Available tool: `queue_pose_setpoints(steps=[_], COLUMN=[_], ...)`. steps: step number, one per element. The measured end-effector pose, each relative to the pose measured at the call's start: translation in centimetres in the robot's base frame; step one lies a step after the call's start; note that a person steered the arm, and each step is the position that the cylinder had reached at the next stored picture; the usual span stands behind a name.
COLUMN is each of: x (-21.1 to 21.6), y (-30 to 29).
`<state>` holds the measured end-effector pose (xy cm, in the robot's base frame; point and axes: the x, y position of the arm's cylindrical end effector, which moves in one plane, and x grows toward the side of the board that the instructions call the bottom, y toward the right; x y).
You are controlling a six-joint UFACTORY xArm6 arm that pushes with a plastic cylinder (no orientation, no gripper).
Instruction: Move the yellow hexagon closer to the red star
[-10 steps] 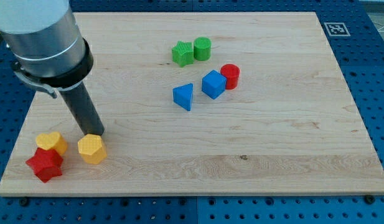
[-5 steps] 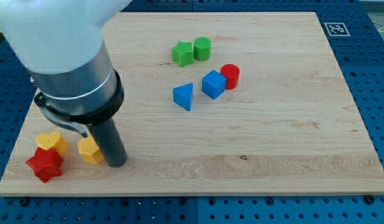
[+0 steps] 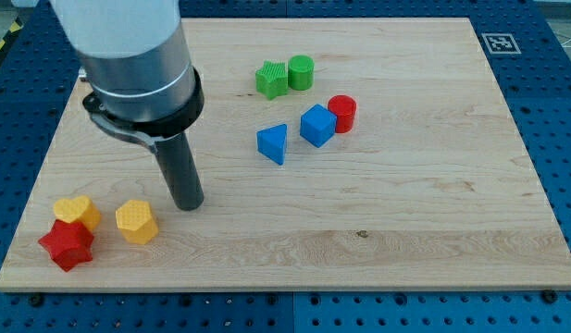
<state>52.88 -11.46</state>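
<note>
The yellow hexagon [image 3: 136, 222] lies near the view's bottom left on the wooden board [image 3: 405, 213]. The red star [image 3: 67, 244] lies to its left and slightly lower, with a gap between them. A yellow heart [image 3: 77, 212] touches the star's top and sits just left of the hexagon. My tip [image 3: 189, 204] rests on the board to the right of the hexagon and a little above it, apart from it by a small gap.
A green star [image 3: 271, 80] and a green cylinder [image 3: 301, 71] sit at the top middle. A blue triangle [image 3: 274, 142], a blue cube [image 3: 316, 125] and a red cylinder [image 3: 342, 113] lie in the middle.
My tip went from above the hexagon to its lower right side, then drew back up and right, clear of it. The hexagon has barely moved.
</note>
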Motion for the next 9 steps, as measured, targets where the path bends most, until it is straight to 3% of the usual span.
queue_pose_setpoints(steps=[4, 7, 9], x=[3.4, 0.5, 3.6], y=[-2.9, -2.9, -4.3])
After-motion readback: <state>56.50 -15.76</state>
